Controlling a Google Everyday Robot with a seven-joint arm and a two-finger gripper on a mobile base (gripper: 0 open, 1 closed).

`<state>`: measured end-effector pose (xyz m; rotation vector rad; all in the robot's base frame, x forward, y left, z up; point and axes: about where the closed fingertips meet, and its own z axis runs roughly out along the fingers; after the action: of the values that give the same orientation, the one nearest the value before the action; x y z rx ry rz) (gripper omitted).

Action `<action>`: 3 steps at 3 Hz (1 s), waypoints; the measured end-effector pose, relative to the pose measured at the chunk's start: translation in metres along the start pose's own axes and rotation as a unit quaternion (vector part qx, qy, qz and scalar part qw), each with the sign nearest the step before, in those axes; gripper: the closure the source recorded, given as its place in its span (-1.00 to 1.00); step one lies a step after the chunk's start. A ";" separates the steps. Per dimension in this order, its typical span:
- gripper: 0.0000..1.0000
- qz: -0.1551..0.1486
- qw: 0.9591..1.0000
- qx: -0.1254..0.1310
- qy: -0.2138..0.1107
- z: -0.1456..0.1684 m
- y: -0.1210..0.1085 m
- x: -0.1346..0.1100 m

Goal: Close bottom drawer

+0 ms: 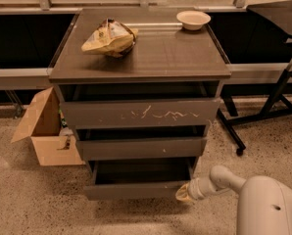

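The bottom drawer (136, 191) is the lowest of three dark grey-brown drawers in the cabinet. It is pulled out, and its plain flat front stands forward of the drawer above, with the dark inside showing. My gripper (184, 193) is low at the right end of that drawer front, touching or nearly touching its corner. The white arm runs back from it to the lower right.
An open cardboard box (44, 131) stands on the floor left of the cabinet. A chip bag (109, 37) and a white bowl (193, 19) lie on the cabinet top (170, 58). A black stand leg (234, 131) runs along the floor at the right.
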<state>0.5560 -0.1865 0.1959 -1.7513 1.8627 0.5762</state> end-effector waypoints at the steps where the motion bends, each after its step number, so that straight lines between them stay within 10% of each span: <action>1: 0.62 0.015 1.000 0.001 -0.003 -0.001 -0.018 0.012; 3: -0.44 0.027 1.000 0.003 -0.005 -0.005 -0.044 0.020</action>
<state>0.5984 -0.2086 0.1887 -1.6958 1.9075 0.5967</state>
